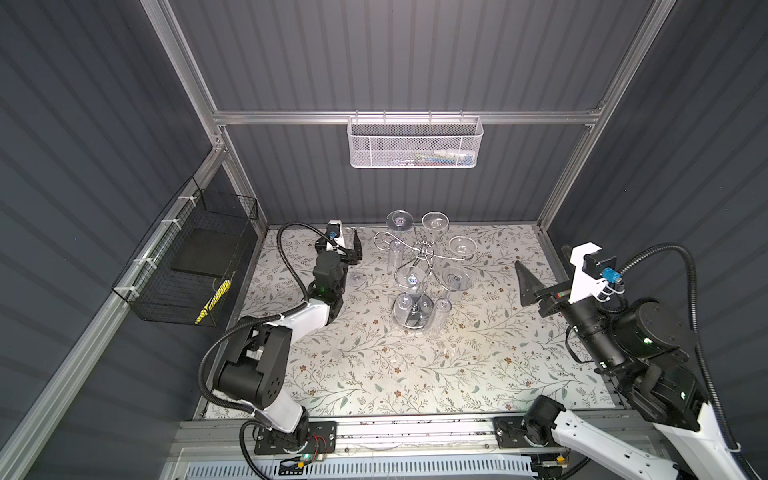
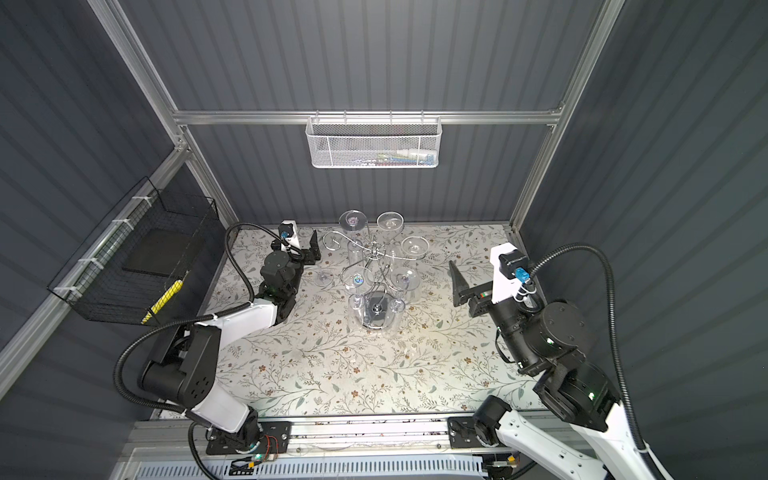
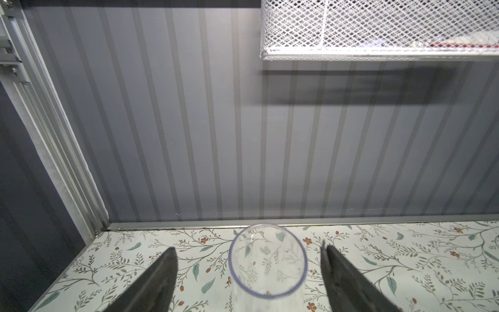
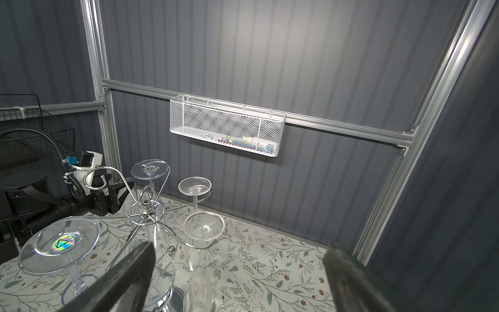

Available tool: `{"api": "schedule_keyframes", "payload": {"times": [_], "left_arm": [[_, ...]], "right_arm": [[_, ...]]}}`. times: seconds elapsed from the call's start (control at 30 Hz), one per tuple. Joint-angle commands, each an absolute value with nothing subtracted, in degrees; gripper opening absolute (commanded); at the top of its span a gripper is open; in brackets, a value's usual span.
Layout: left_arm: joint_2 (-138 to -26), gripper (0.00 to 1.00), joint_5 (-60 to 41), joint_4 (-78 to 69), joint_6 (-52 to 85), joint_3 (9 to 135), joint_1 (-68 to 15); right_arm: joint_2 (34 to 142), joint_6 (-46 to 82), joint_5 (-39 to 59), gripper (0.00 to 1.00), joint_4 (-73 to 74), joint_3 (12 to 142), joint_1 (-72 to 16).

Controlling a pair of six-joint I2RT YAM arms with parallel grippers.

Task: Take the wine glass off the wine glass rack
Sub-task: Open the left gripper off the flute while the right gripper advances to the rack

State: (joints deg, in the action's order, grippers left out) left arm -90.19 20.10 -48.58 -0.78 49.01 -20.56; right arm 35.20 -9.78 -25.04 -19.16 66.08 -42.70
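Left gripper [image 3: 248, 248] jaws apart around the wine glass [image 3: 267, 264], gaps on both sides. Glass stands upright on the table [image 1: 374, 374], left of the rack [image 1: 419, 253]. Right gripper [image 4: 240, 248] spread wide, empty, right of rack.

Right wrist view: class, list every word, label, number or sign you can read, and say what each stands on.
No words or numbers are readable.
Rounded triangle sign, no letters: on the rainbow sticker on the foot of the nearest hanging wine glass.
Too small to read: the green sticker on the foot of the far wine glass.
Blurred: print on the packets in the white mesh basket.
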Motion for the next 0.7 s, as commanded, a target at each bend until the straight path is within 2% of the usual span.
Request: {"api": "schedule_keyframes", "payload": {"times": [0.0, 0.37, 0.67], "left_arm": [[-84.10, 0.85, 21.95, -38.93, 1.76, 49.64, -20.28], [-69.23, 0.88, 21.80, -15.91, 7.97, 50.27, -20.30], [-56.98, 0.89, 20.37, -3.08, 16.21, 47.41, -20.30]], "right_arm": [[34.91, -8.37, -24.83, 0.99, -17.32, 65.47, -42.78], [37.15, -2.12, -23.39, 0.99, -18.11, 64.77, -42.73], [42.50, 11.64, -17.39, 0.99, -25.60, 70.40, -42.64]]}}
